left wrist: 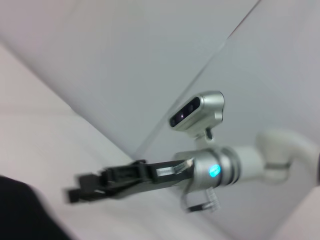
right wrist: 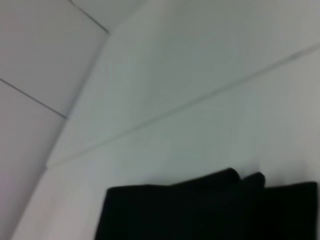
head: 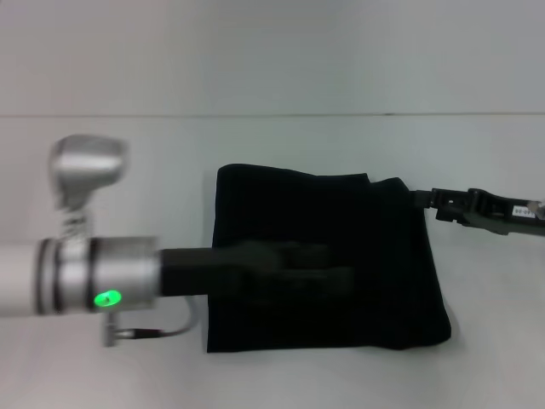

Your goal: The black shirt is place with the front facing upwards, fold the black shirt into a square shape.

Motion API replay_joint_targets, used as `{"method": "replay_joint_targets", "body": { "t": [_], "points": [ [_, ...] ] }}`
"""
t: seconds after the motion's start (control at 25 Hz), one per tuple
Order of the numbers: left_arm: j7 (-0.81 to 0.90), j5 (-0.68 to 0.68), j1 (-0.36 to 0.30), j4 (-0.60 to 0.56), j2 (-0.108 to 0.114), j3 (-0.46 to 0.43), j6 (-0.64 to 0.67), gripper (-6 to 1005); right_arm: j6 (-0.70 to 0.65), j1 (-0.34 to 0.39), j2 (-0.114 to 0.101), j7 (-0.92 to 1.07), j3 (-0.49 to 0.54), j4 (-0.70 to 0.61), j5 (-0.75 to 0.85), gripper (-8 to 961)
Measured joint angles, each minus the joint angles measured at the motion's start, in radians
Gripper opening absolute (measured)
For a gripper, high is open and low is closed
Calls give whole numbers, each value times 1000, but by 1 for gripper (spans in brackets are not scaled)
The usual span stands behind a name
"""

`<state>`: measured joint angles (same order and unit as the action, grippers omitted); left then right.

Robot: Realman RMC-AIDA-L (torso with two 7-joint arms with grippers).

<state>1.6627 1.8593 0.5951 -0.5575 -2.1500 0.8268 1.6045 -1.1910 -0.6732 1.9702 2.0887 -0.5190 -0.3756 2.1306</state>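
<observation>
Left gripper (head: pixel 328 271) is hovering over the folded black shirt (head: pixel 387 256), claw state unclear, right gripper (head: pixel 426 201) likewise at its far edge; probably squaring edges evenly.

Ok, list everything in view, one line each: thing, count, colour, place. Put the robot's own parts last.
black shirt: one, black, folded into a rough square at the middle of the table, no lettering showing.
table: one, white, under the shirt.
wall: one, pale grey-white, behind the table's far edge.
left gripper: one, black on a silver wrist with a green light, over the shirt's near half.
left wrist camera: one, silver, on top of the left wrist.
right gripper: one, black, at the shirt's far right corner; also seen in the left wrist view.
</observation>
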Motion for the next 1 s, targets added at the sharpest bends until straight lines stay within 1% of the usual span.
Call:
{"method": "replay_joint_targets", "body": {
  "t": [0.04,0.08,0.12,0.2,0.36,0.48,0.56,0.64,0.72,0.76,1.0],
  "points": [
    [0,0,0,0,0,0,0,717,19,-18,-6,48,-19,-1,23,624],
    [-43,-3,-29,-25,1,-6,4,758,35,-35,-10,89,-35,-2,45,623],
    [-89,-6,-65,-58,3,-19,7,778,48,-48,-11,116,-48,-4,62,622],
    [-153,-8,-111,-89,7,-50,17,817,73,-71,-8,154,-64,-6,89,621],
    [-265,-11,-164,-88,24,-109,53,895,125,-109,9,185,-94,2,101,617],
    [-338,-17,-191,-85,29,-165,80,954,161,-126,34,187,-110,2,102,615],
    [-365,-18,-200,-85,29,-202,94,953,178,-133,50,179,-118,-9,102,613],
    [-374,-19,-206,-85,31,-218,99,952,187,-135,65,156,-125,-28,100,611],
    [-376,-20,-209,-84,32,-221,99,951,191,-136,74,134,-129,-41,97,610],
    [-376,-20,-209,-81,34,-221,99,951,191,-138,77,129,-130,-45,97,609],
    [-376,-20,-210,-72,36,-222,99,951,206,-147,78,130,-130,-44,97,496]
  ]
}}
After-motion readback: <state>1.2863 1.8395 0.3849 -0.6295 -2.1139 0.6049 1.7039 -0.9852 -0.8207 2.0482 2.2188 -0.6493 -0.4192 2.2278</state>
